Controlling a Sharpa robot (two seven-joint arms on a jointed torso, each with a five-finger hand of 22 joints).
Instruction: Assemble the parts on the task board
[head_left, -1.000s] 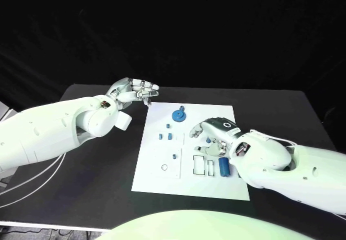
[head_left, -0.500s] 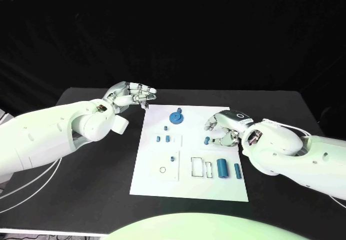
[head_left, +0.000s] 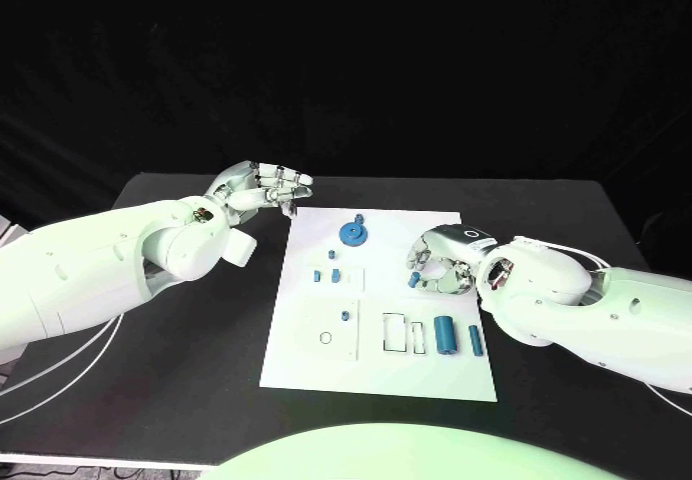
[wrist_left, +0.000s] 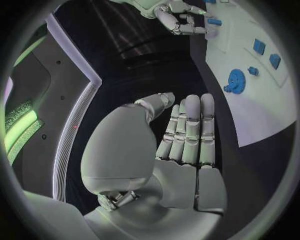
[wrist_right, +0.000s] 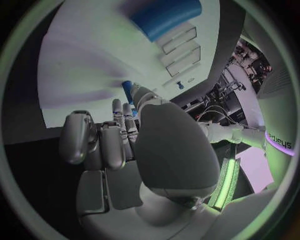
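The right hand (head_left: 440, 268) is over the right side of the task board (head_left: 310, 350), with its fingers curled in around a small blue part (head_left: 414, 279) at their tips; in the right wrist view a blue piece (wrist_right: 127, 91) shows just beyond the fingers (wrist_right: 119, 112), so it seems to pinch that part, though the contact itself is partly hidden. From this hand the open slots of the board lie toward the robot: the outlined rectangles (head_left: 394, 332) are near, and beside them two blue cylinders (head_left: 446, 335) lie with their long axis pointing away from the robot. The right hand is clearly the nearer one to these. Farther off, at the board's far edge, sits the blue gear (head_left: 353, 234), and a few small blue pieces (head_left: 335, 276) lie in the middle of the board. The left hand (head_left: 267, 187) hangs above the desk (head_left: 188, 350) just beside the board's far left corner, its fingers folded together and holding nothing. Nothing seems to stand between the right hand and the slots; the lying cylinders are the closest thing to avoid.
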